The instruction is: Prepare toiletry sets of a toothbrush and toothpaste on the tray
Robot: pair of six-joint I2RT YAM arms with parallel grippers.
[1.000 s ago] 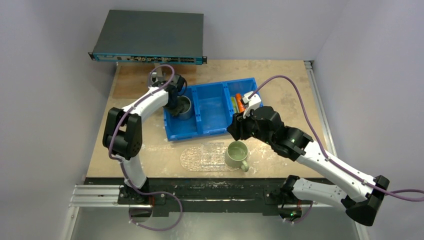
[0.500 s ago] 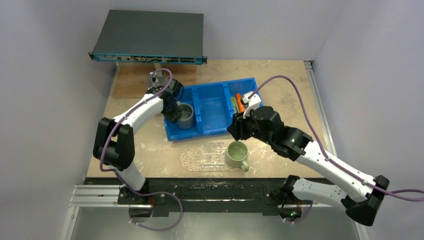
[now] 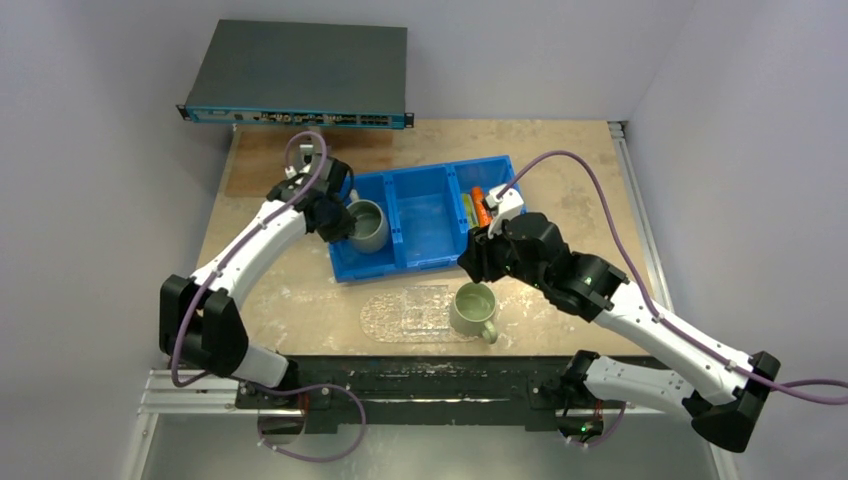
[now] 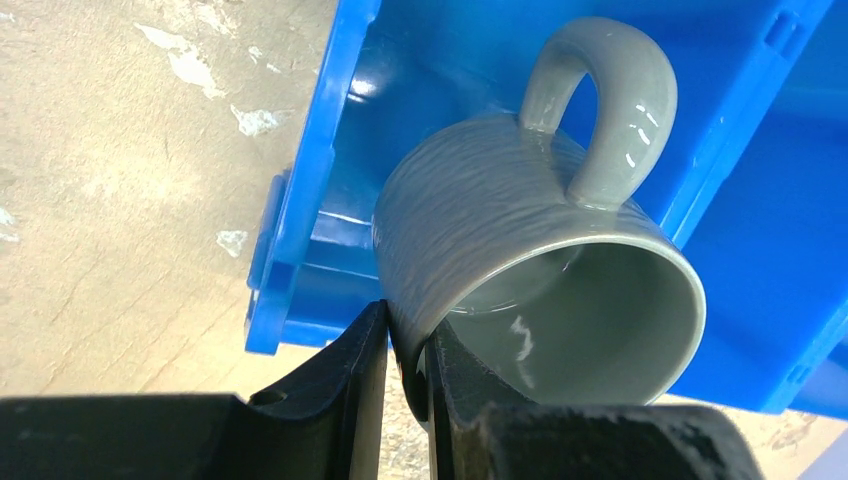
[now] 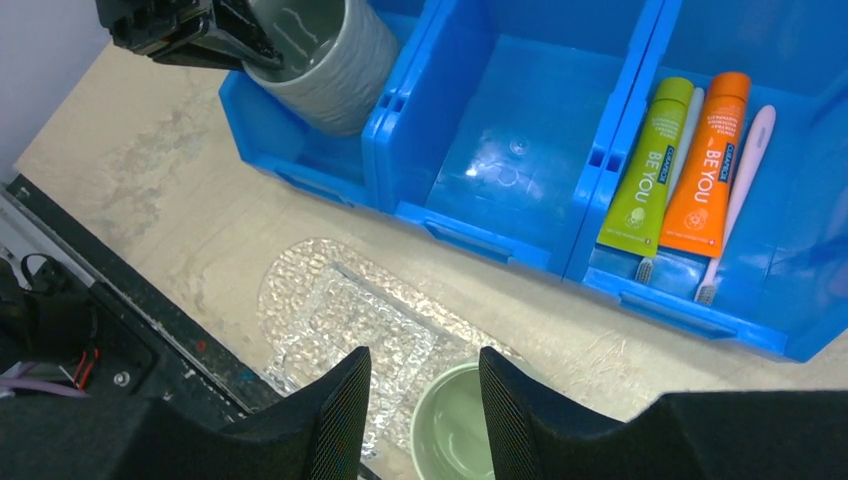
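Observation:
The green tube [image 5: 648, 170] and orange tube [image 5: 708, 165] lie side by side in the right compartment of the blue bin [image 5: 480, 240]. One pale toothbrush [image 5: 684, 125] lies between them and another [image 5: 742, 175] to their right. The clear pebbled tray [image 3: 405, 312] lies in front of the bin, with a pale-green mug [image 3: 473, 308] standing on its right end. My right gripper [image 5: 425, 375] hovers open over the tray and that mug, holding nothing. My left gripper [image 4: 408, 350] is shut on the rim of a grey mug [image 4: 520, 220], which is tilted over the bin's left compartment.
A dark flat equipment box [image 3: 300, 70] sits at the back left of the table. The bin's middle compartment [image 5: 520, 140] holds nothing. The table's black front rail [image 5: 120, 320] runs close below the tray.
My left arm has swung its elbow out to the left, carrying the grey mug slightly left within the bin's left compartment. The right arm has hardly moved.

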